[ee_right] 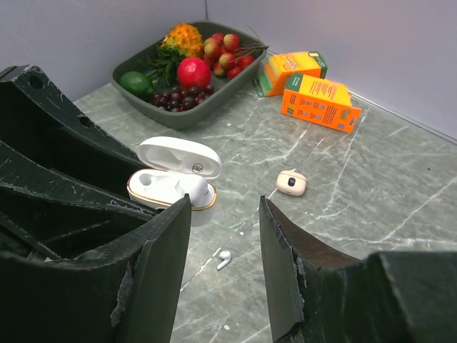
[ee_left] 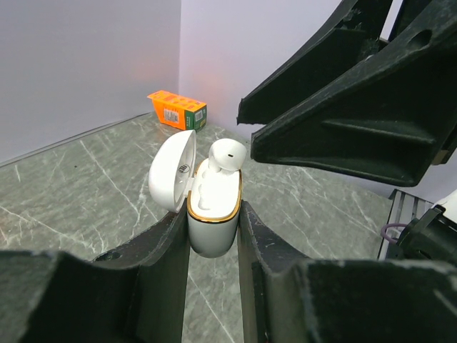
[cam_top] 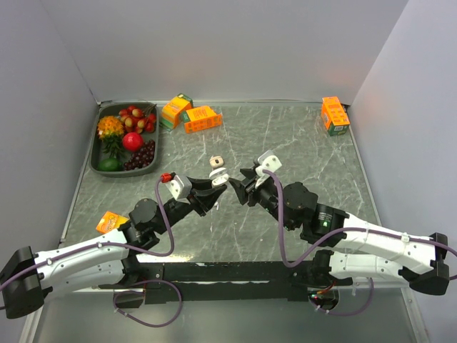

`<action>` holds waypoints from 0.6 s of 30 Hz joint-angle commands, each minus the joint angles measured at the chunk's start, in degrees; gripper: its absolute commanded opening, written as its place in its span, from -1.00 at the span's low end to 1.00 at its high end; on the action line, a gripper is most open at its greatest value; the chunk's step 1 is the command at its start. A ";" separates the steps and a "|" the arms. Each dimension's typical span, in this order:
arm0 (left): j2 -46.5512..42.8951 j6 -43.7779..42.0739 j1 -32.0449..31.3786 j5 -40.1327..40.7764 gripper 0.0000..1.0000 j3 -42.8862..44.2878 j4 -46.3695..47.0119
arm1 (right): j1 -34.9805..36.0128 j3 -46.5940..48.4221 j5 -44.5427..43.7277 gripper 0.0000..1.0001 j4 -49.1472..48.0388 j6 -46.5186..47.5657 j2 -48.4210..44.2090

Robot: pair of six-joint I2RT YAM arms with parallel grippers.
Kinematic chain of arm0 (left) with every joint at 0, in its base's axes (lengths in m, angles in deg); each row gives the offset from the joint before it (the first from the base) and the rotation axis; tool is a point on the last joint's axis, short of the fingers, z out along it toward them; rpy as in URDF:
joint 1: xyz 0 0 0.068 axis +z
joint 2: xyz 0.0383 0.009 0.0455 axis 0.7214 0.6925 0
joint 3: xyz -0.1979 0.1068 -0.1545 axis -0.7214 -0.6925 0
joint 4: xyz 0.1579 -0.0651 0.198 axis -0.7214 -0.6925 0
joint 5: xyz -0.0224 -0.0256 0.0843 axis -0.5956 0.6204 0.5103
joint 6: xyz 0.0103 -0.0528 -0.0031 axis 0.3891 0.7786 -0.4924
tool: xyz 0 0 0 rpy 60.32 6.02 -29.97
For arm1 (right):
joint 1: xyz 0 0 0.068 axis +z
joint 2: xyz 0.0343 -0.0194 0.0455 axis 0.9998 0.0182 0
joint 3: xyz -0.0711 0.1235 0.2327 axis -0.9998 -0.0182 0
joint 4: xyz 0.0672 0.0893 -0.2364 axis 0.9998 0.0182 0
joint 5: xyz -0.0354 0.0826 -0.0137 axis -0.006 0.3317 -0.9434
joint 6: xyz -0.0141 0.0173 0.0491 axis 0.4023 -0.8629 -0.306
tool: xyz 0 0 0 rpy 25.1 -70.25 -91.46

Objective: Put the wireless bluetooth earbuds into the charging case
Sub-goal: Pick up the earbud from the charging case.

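My left gripper is shut on a white charging case with a gold rim, held above the table with its lid open. One white earbud sits partly in the case, its head sticking up. A second earbud lies loose on the table below. My right gripper is open and empty, right beside the case, its fingers close over the case. In the top view the two grippers, left and right, meet at the table's middle.
A small beige closed case lies on the table just beyond the grippers. A dark tray of fruit stands at the back left. Two orange boxes lie behind, another at the back right, and an orange packet by the left arm.
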 commanded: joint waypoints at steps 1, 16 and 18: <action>-1.21 -0.19 -0.14 0.21 -0.98 -0.15 3.50 | -0.15 2.50 -0.37 0.06 -2.27 0.90 -2.37; -1.38 -0.01 -0.15 -0.32 -0.98 0.29 3.76 | -0.24 4.69 -1.96 0.11 1.07 0.02 0.96; -1.47 -0.19 -0.23 -0.32 -0.98 0.29 3.67 | -0.15 4.87 -1.61 0.12 0.89 0.19 1.14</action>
